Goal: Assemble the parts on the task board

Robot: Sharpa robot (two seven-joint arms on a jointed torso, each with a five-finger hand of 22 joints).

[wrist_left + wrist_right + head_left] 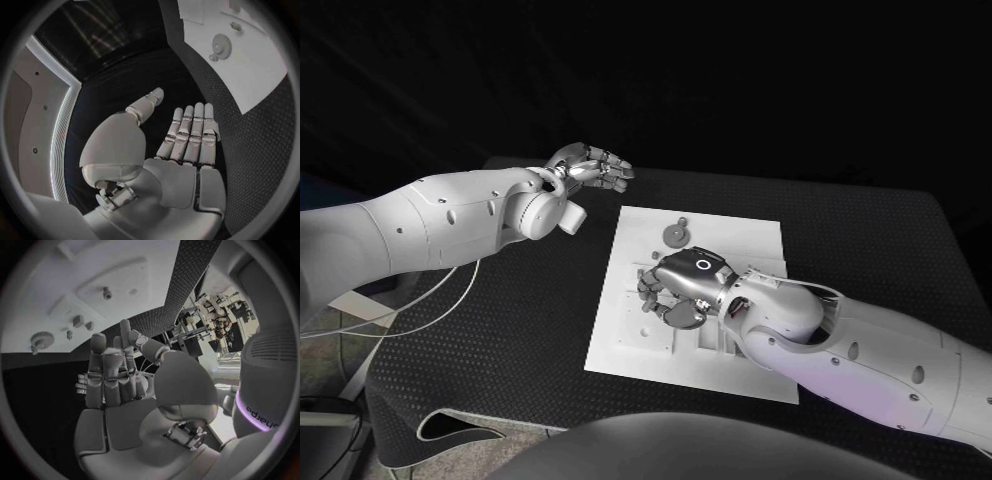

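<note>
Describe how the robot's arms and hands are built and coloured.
Both arms are smooth white shells with small dark dots. The left robot hand and right robot hand are silver, many-fingered, with segmented fingers. The right wrist carries a dark round cap with a pale ring; thin pale cables trail under the left arm.

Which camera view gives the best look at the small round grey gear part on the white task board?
The left wrist view: the round grey gear part lies unobstructed on the white task board. The head view shows it smaller, beyond the right hand. The right wrist view shows it at the circle's rim.

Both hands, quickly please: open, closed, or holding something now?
Left hand: open, fingers straight, holding nothing, beside the white task board.
Right hand: over the board, mostly closed; fingers curled, probably holding something.
</note>
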